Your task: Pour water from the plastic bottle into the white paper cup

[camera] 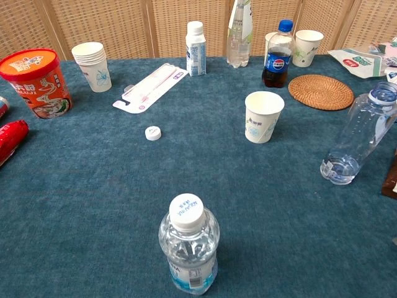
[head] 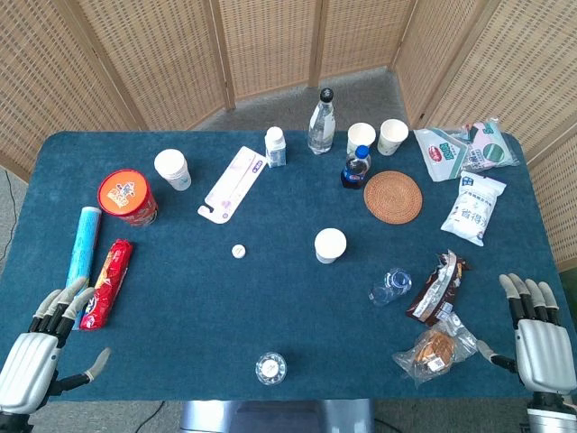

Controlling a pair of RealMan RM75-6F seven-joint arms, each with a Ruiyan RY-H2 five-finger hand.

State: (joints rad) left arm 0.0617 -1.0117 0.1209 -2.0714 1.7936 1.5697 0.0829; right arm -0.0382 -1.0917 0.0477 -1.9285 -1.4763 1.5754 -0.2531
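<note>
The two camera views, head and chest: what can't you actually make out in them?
- Left robot hand and right robot hand: absent from the chest view; the head view's bottom edge cuts their wrists.
- Clear capped plastic water bottle: its base is cut by the chest view's bottom edge.
- Central white paper cup: its inside is hidden by its rim in the chest view.
- Label print: too small.

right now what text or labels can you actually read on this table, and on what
"pepsi": blue label of the dark cola bottle with a blue cap.
"AQUARIUS", faint: white cap of the near clear plastic water bottle.
Chinese characters on the white packet: too small to read.
Red round noodle tub, white paper cup, red snack tube, green-white bags: print too blurred.
</note>
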